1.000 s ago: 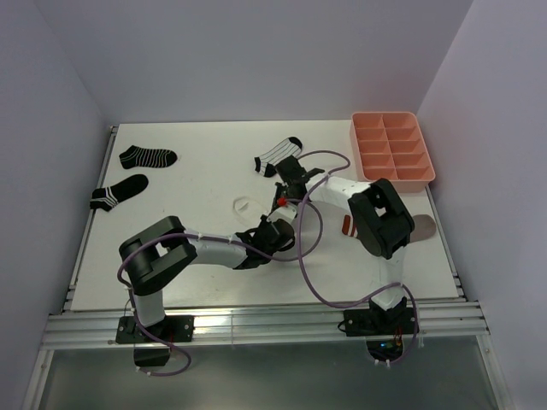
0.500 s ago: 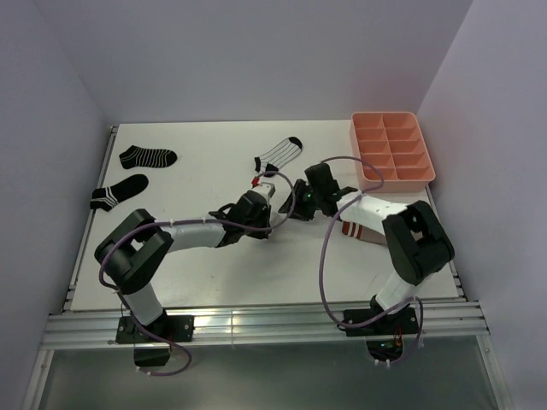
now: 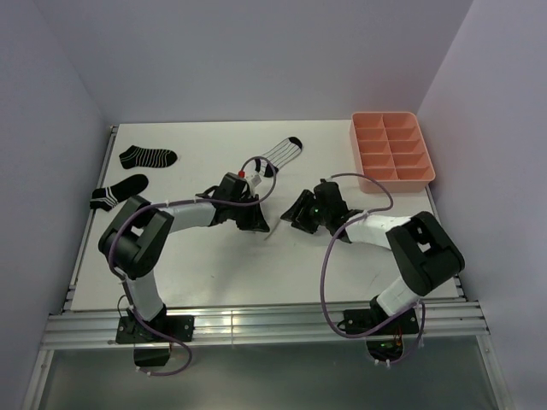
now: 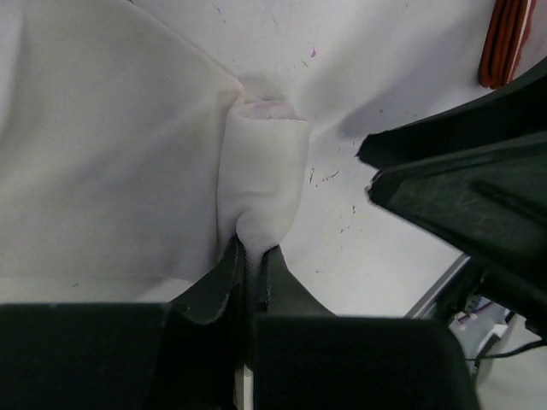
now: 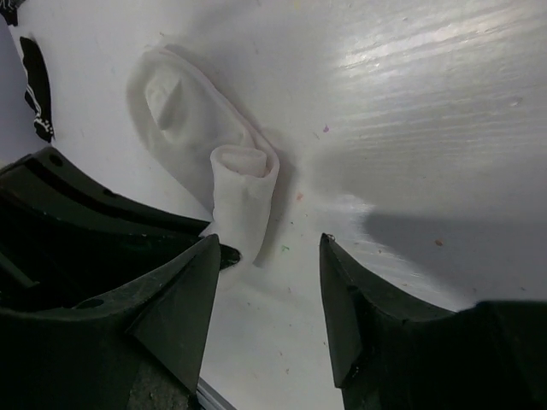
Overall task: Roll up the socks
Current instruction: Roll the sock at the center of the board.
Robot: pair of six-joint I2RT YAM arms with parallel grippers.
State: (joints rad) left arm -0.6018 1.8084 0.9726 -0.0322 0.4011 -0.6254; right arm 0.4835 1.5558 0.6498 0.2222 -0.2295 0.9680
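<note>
A plain white sock (image 4: pixel 102 154) lies flat on the table, one end rolled into a short tube (image 4: pixel 265 171). My left gripper (image 4: pixel 252 252) is shut on the near end of that roll. My right gripper (image 5: pixel 269 239) stands open just right of the roll (image 5: pixel 244 196), touching nothing. In the top view the left gripper (image 3: pixel 258 225) and the right gripper (image 3: pixel 294 213) face each other mid-table. A white thin-striped sock with black toe (image 3: pixel 279 154) lies further back. Two black striped socks (image 3: pixel 147 156) (image 3: pixel 120 191) lie at the far left.
A pink compartment tray (image 3: pixel 391 147) stands at the back right corner. A red-striped cuff (image 4: pixel 508 43) shows at the top right of the left wrist view. Cables loop over both arms. The table's front rail runs along the near edge.
My right gripper has opened, let go of the white sock and drawn back to the right. The left gripper, still shut on the roll, has turned nearly on the spot.
</note>
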